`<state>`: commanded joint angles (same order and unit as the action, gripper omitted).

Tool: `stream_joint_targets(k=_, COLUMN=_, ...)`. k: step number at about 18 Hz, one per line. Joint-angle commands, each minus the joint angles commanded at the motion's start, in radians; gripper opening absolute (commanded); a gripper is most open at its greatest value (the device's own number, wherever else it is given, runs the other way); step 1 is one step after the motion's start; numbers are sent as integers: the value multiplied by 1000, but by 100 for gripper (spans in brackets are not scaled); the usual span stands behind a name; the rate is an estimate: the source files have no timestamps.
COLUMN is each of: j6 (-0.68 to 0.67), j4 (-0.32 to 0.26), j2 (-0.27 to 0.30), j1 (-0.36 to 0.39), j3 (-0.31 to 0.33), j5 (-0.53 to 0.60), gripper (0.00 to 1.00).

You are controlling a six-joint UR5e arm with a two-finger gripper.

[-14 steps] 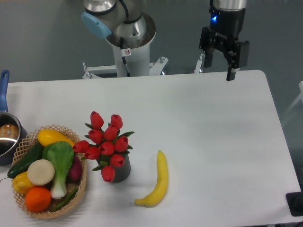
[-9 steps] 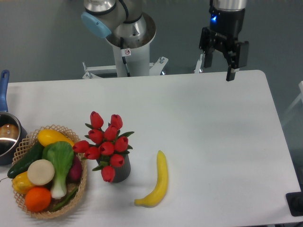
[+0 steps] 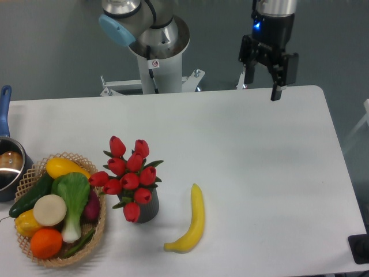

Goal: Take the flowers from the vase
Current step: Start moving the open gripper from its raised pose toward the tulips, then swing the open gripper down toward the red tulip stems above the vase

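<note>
At the far left edge you have a steel pot with a blue handle (image 3: 8, 158), and just right of it a woven wicker basket (image 3: 101, 228) piled with produce. Next, lower left of centre, come the flowers (image 3: 129, 176), a bunch of red tulip buds with dark green leaves, standing in the short dark grey ribbed vase (image 3: 148, 210); the leftmost buds hang close over the basket's rim. A yellow banana (image 3: 191, 221) lies just right of the vase, apart from it. Your black two-finger gripper (image 3: 261, 82) is in the upper right of the frame, above the far edge of the white table (image 3: 259, 161), its fingers spread apart and holding nothing. The step in hand looks like the approach: you need to travel down and left across the frame until you are over the bunch. Come in from above, line the open fingers either side of the cluster where the stems gather, and close low enough to catch stems rather than pinch single buds. Then lift straight up so the vase does not tip toward the basket or banana. Against the earlier frames, the gripper has shifted slightly left and down; everything on the table is unmoved.
</note>
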<state>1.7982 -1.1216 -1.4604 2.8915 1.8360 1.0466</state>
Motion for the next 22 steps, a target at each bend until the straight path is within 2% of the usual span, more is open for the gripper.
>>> stream_joint_targets(k=3, j6=-141, j4=84, j2=8, j1=-3, j3=71, j5=-59, gripper=100)
stream_joint_targets(k=5, j6=-247, j4=114, j2=-1, j1=-15, j3=88, j5=-123, gripper=100)
stream_joint_targets(k=8, j6=-286, j4=118, j2=-17, j1=-32, j3=98, j5=-189, gripper=100)
stream_joint_targets(k=10, j6=-287, j4=117, j2=-24, j1=-76, j3=126, j5=-212, gripper=100)
stream_joint_targets(k=13, j6=-284, j4=120, j2=-63, j1=-90, j3=158, j5=-356, gripper=100)
stream_joint_targets(k=17, j6=-284, j4=120, j2=-107, j1=-126, j3=160, j5=-404, gripper=100)
stream_joint_targets(k=20, j6=-319, j4=117, j2=-158, j1=-141, j3=157, j5=-572, gripper=100)
stream_joint_targets(k=22, j6=-342, j4=117, j2=-173, j1=-143, j3=146, j5=-605, gripper=100)
